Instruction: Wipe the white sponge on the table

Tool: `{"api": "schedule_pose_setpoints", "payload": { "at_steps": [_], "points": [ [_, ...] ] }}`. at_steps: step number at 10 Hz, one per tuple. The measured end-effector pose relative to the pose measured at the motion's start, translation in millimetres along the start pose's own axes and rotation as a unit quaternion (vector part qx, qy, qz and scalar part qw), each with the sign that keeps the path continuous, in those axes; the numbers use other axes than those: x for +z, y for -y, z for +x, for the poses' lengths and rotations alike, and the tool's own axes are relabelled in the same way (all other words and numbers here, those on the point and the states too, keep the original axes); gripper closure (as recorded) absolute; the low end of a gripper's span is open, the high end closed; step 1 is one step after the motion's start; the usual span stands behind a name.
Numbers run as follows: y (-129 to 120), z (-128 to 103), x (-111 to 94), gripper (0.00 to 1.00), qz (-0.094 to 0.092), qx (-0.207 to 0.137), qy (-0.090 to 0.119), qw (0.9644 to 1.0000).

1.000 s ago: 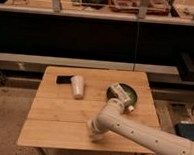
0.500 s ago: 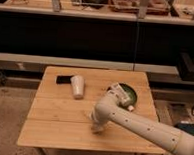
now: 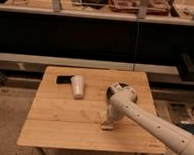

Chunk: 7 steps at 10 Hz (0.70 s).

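The light-wood table (image 3: 62, 124) stands in the middle of the camera view. My gripper (image 3: 107, 121) reaches down from the white arm that comes in from the lower right. It is shut on the white sponge (image 3: 106, 126), a small cream block pressed on the table top right of centre, near the front. My arm's wrist hides most of the gripper.
A white tapered cup (image 3: 78, 86) stands at the back left of the table, with a flat black object (image 3: 64, 79) beside it. A dark bowl (image 3: 116, 87) sits behind my arm. A long dark shelving bench (image 3: 93, 36) runs behind the table.
My gripper has slid the sponge across the table top to the right and slightly away from the front edge. The cup and black object have not moved.
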Motion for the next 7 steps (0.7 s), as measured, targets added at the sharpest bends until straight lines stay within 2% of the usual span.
{"api": "schedule_pose_setpoints", "payload": {
  "at_steps": [2,3,5,7],
  "points": [
    [-51.3,-13.3,-3.7,1.0,-0.023,0.038,0.014,0.9989],
    [-67.4,-21.7,-5.0,1.0,-0.031,0.047,0.021,0.9982],
    [-83.1,-53.0,-8.8,1.0,-0.037,0.043,0.036,0.9978],
    [-81.4,-89.1,-16.6,1.0,-0.034,0.025,0.044,0.9981]
  ]
}}
